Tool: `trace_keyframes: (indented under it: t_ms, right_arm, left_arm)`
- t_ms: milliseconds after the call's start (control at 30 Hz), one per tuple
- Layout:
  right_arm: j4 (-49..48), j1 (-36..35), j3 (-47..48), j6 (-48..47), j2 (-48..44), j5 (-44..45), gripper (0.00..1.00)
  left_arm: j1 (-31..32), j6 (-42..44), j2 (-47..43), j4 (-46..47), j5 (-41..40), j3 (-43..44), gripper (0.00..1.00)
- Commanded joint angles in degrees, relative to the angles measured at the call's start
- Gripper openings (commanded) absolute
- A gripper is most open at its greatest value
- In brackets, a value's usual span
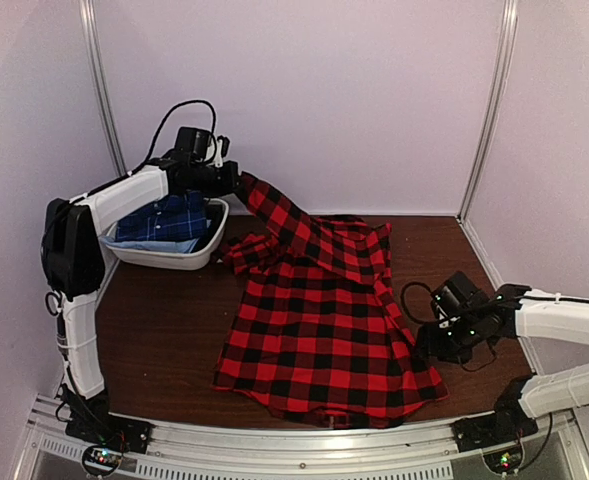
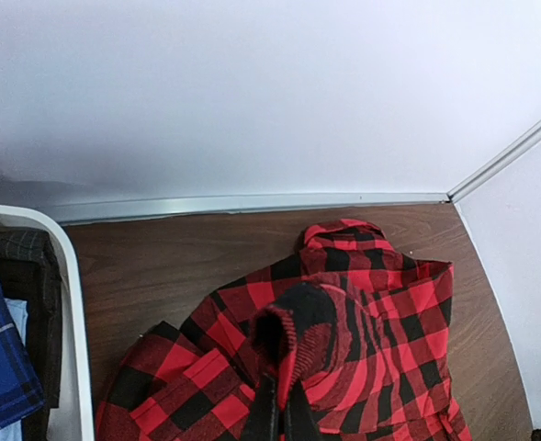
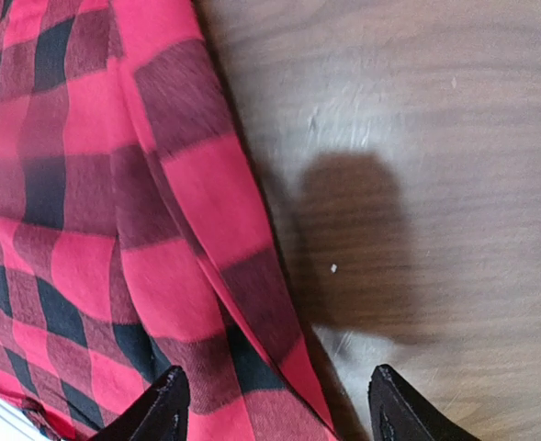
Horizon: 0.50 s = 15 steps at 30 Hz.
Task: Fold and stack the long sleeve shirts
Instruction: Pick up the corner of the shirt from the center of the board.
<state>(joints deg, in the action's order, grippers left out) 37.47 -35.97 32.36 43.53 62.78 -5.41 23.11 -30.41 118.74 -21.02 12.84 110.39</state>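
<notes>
On the table [image 1: 164, 340] the red shirt [image 1: 314, 330] lies spread out and unfolded, so folding looks barely begun. The blue shirt [image 1: 169, 218] sits in the white bin [image 1: 189, 262] at the back left, and nothing is stacked. The left arm [image 1: 124, 195] reaches over the bin, left jaws clamped on a sleeve [image 1: 274, 215] lifted off the table. The right arm [image 1: 564, 320] stretches low, right jaws open above the shirt's right edge.
</notes>
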Motion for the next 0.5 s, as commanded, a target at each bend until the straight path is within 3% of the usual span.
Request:
trace_keyframes:
  t_ms: [0,467]
  right_arm:
    - [4.03,-3.20,-0.86,4.08,-1.37,0.26,0.68]
    - [7.25,-7.28,-5.02,11.80,-5.81,-1.31,0.58]
  left_arm:
    - [-0.92,0.88,-1.59,3.30,1.66,1.76,0.00]
    - [-1.05,0.01,-0.01,4.85,3.83,2.66,0.00]
